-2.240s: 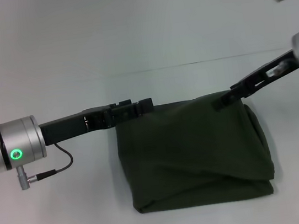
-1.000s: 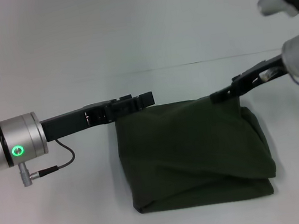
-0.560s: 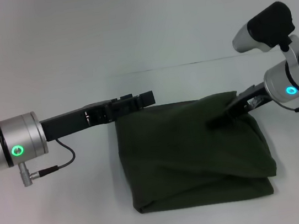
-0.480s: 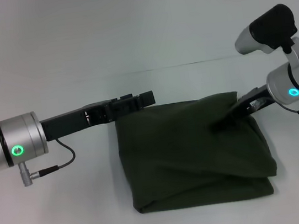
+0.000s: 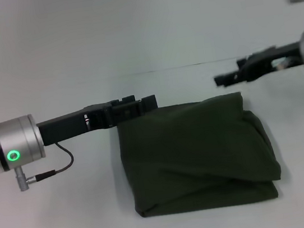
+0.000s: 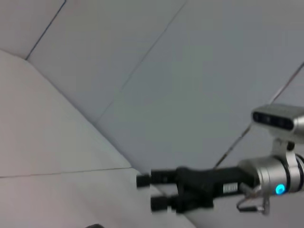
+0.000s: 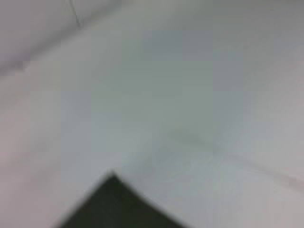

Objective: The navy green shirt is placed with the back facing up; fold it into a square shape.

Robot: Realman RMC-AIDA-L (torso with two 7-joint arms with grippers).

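Fabric of the navy green shirt (image 5: 197,156) lies folded into a rough rectangle on the white surface (image 5: 70,216), nearest the robot. Just beyond its far left corner hovers the left end effector (image 5: 149,102); it is parted. Farther right, the right end effector (image 6: 145,192) hangs above the far right corner, fingers parted, holding nothing.
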